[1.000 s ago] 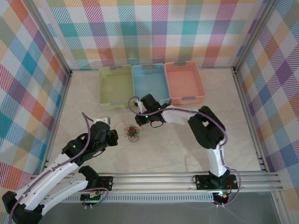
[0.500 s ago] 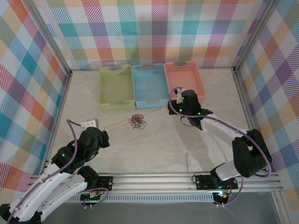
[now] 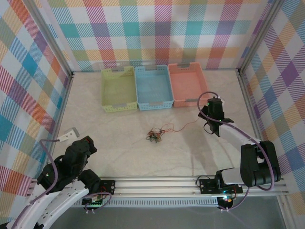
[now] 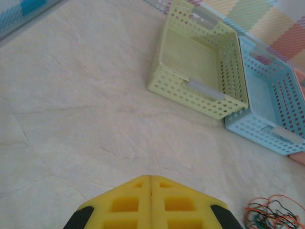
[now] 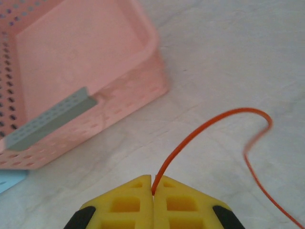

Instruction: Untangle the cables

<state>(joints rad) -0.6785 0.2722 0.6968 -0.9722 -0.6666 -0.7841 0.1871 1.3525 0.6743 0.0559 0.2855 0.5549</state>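
Observation:
The cables lie as a small knot of red and black wires [image 3: 154, 136] on the table's middle, also at the left wrist view's bottom right corner [image 4: 272, 214]. One thin orange-red cable [image 3: 183, 127] runs from the knot rightward to my right gripper [image 3: 205, 117]. In the right wrist view that gripper [image 5: 153, 178] is shut on this cable's end [image 5: 200, 129], which curves away to the right over the table. My left gripper [image 3: 91, 142] sits near the front left, well clear of the knot. Its yellow fingers [image 4: 151, 177] are shut with nothing between them.
Three baskets stand side by side at the back: yellow-green [image 3: 118, 89], blue [image 3: 152, 87] and pink [image 3: 188, 84]. The pink basket's near wall [image 5: 71, 119] is close ahead of my right gripper. A metal rail [image 3: 190, 183] runs along the front edge.
My right gripper swung right with the orange-red cable, dragging the knot right and nearer. My left arm drew back to the front left, and no cable runs to it now.

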